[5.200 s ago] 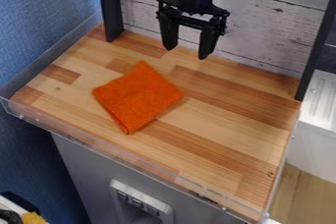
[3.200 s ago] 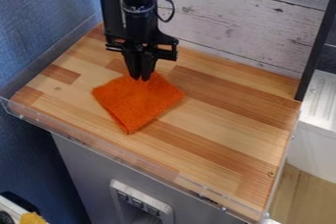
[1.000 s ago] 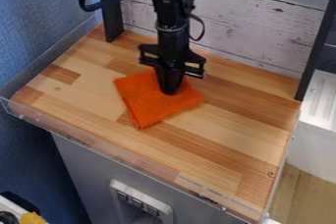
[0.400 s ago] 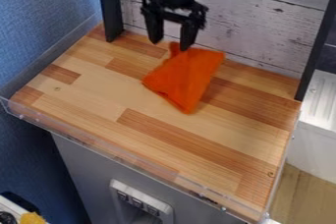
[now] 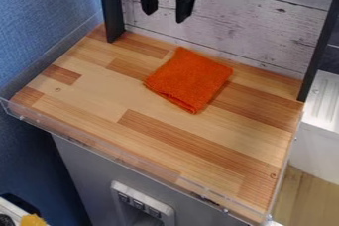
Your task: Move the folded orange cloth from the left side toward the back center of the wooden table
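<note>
My gripper hangs at the top of the view, left of centre, in front of the whitewashed plank wall. Its two fingers are spread apart, with nothing between them. Below it and a bit to the right, an orange cloth lies folded in a rough square on the wooden surface, turned so that its corners point up, down and to the sides. Gripper and cloth are apart.
Dark upright posts stand at the back left and right corners. A clear low rim runs along the front edge. A white ribbed unit is at the right, and a yellow item lies at bottom left.
From over the cloth, my gripper has risen toward the top edge and opened. The cloth has shifted right and back, and its raised corner has dropped flat.
</note>
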Action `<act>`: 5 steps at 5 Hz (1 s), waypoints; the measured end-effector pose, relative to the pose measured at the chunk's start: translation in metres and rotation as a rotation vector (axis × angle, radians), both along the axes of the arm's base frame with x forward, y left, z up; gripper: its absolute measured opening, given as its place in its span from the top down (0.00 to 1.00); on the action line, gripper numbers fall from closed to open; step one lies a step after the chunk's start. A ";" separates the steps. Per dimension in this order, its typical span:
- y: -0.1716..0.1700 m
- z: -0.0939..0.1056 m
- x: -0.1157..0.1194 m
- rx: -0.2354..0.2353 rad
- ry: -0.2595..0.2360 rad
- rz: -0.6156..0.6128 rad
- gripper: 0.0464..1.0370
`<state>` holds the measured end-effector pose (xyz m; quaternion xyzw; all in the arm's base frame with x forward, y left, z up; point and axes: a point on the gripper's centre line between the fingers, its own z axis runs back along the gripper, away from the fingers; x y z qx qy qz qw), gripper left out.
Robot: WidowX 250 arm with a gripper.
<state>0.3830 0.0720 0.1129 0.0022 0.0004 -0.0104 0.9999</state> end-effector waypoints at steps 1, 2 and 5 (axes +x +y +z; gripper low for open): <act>0.009 0.012 0.005 -0.001 -0.008 -0.005 0.04; 0.022 0.010 0.008 -0.004 0.005 -0.001 0.04; 0.052 0.014 0.003 -0.001 0.013 0.005 0.04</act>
